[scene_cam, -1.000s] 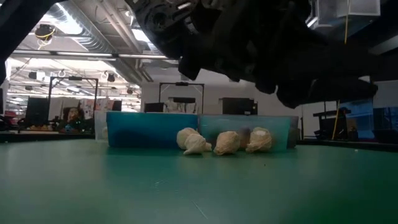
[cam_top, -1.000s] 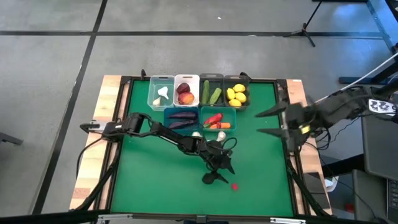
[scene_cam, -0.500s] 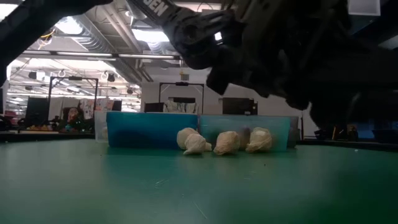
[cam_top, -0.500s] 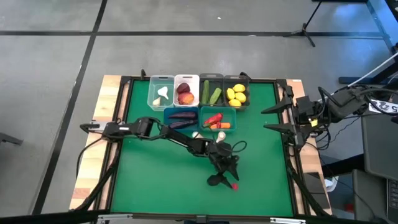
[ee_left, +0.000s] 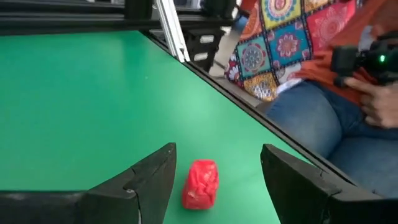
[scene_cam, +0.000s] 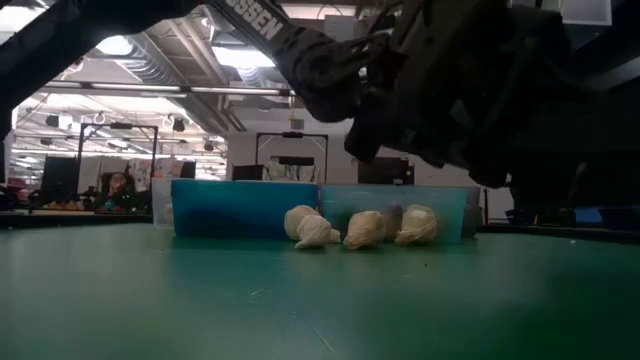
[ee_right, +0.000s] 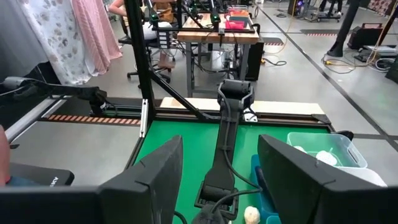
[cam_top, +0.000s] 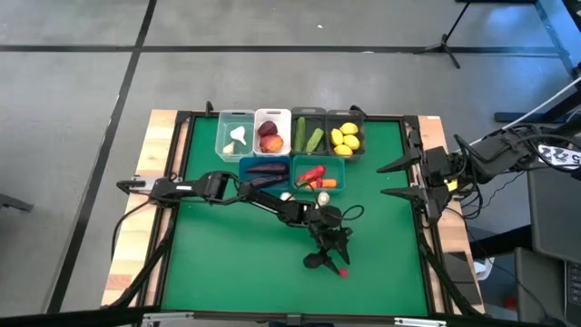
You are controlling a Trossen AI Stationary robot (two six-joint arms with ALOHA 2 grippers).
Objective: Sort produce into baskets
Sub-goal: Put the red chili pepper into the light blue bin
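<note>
The left end effector (cam_top: 329, 261) has been moving down the green counter (cam_top: 227, 263), away from the baskets, and now it is hanging low over a small red piece (ee_left: 200, 183) that is lying alone near the counter's front edge. In the left wrist view the two fingers (ee_left: 143, 180) are standing spread, one on each side of the red piece, and they are not yet touching it. The opening has narrowed only a little, so I judge that the closing is just beginning.

The right end effector (cam_top: 410, 180) is waiting at the right edge of the counter with its fingers spread and holding nothing.

Most produce is already lying in the six baskets at the back: garlic in the clear one (cam_top: 235, 138), lemons (cam_top: 345, 139) in a dark one, eggplants in the blue one (cam_top: 265, 170). Three garlic pieces (scene_cam: 362, 227) are lying on the counter just in front of the blue and teal baskets.

This means the sorting is nearly finished; the red piece and the loose garlic are what is remaining. A person is sitting just beyond the counter's edge.
</note>
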